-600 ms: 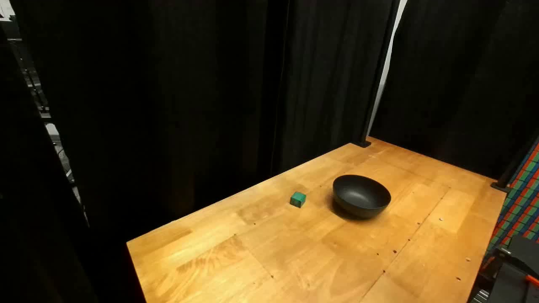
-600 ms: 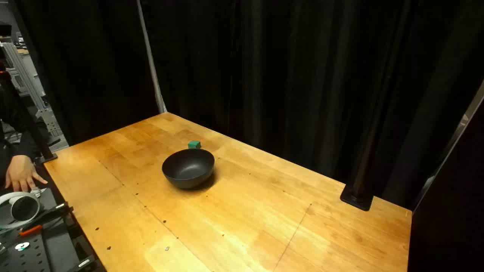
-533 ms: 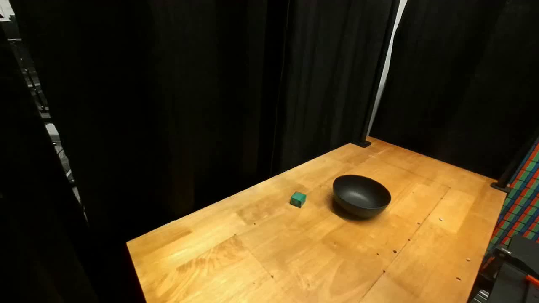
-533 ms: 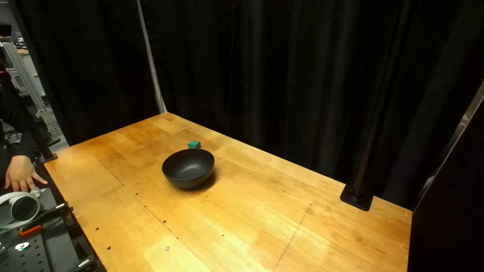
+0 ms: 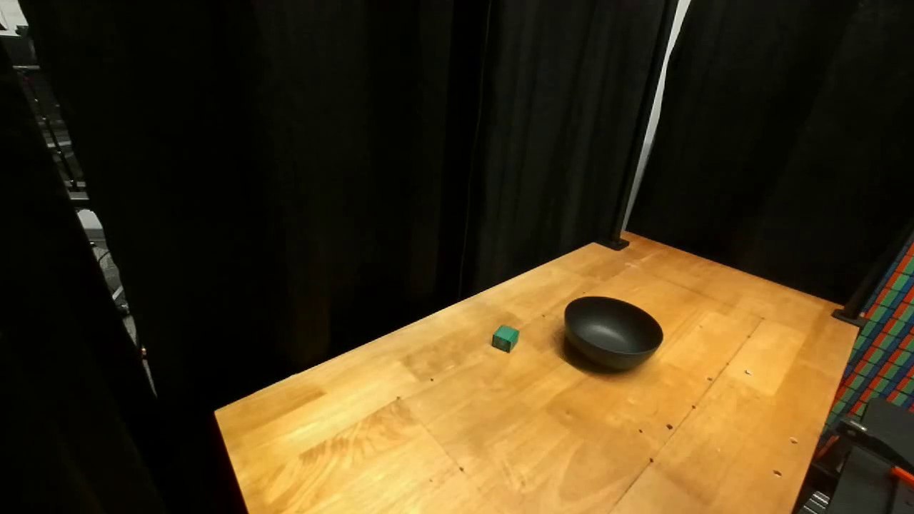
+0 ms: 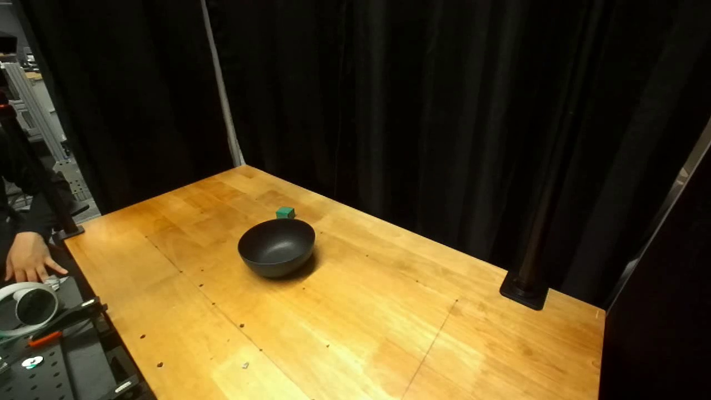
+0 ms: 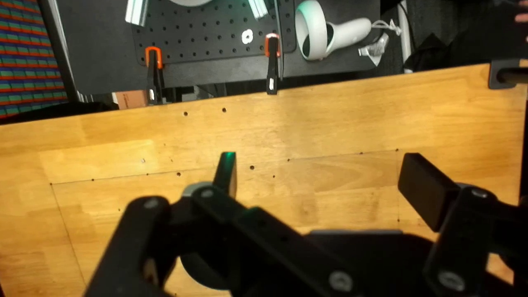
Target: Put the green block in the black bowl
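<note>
The small green block (image 5: 505, 338) rests on the wooden table, beside and apart from the black bowl (image 5: 613, 335). In an exterior view the block (image 6: 285, 213) shows just behind the far rim of the bowl (image 6: 276, 248). The bowl stands upright and its visible inside is bare. My gripper (image 7: 321, 173) shows only in the wrist view. It is open, its fingers wide apart, with only table seen between them. A dark curved edge behind the finger on the picture's left looks like part of the bowl (image 7: 204, 272), mostly hidden. The block does not show in the wrist view.
Black curtains surround the wooden table (image 5: 500, 442). A black post base (image 6: 524, 290) stands on it near the edge. Orange-tipped clamps (image 7: 272, 66) grip the edge by a dark side bench (image 7: 218, 49) holding a white controller (image 7: 315, 31). A person's hand (image 6: 30, 256) rests near there.
The person's hand at the picture's edge has shifted slightly. The block and bowl have not moved. No earlier wrist view is given.
</note>
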Available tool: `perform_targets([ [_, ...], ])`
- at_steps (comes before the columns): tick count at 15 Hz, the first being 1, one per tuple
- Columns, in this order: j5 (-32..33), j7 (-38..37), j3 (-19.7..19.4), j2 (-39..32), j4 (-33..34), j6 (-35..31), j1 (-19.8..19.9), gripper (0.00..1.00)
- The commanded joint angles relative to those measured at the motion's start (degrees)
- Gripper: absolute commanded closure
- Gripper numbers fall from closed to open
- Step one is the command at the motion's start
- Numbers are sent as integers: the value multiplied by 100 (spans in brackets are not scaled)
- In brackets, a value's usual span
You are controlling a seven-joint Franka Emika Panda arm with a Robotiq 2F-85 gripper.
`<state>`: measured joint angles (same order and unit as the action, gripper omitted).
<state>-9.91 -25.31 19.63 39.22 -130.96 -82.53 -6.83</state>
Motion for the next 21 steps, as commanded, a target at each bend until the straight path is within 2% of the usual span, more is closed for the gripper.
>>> perform_targets([
  [1, -241, 242, -401, -88, -647, -1502, 179, 0],
  [2, -393, 417, -333, -189, -767, -1976, 455, 0],
  [6, -971, 955, -323, -1250, -1113, -3993, 683, 0],
  [9, -1371, 1482, -354, -2494, -1097, -5445, 492, 0],
  [12, -1597, 2008, -221, -3687, -783, -6252, 431, 0],
  [13, -1399, 2002, -508, -4086, -635, -6411, 99, 0],
  [15, -1175, 1985, -520, -4864, -290, -6741, 2, 0],
  [18, -310, 1575, -725, -6001, 352, -7457, -277, 0],
  [20, 662, 1017, -1254, -6592, 738, -7995, -749, 0],
  [21, 1162, 686, -1674, -6827, 953, -8113, -1101, 0],
])
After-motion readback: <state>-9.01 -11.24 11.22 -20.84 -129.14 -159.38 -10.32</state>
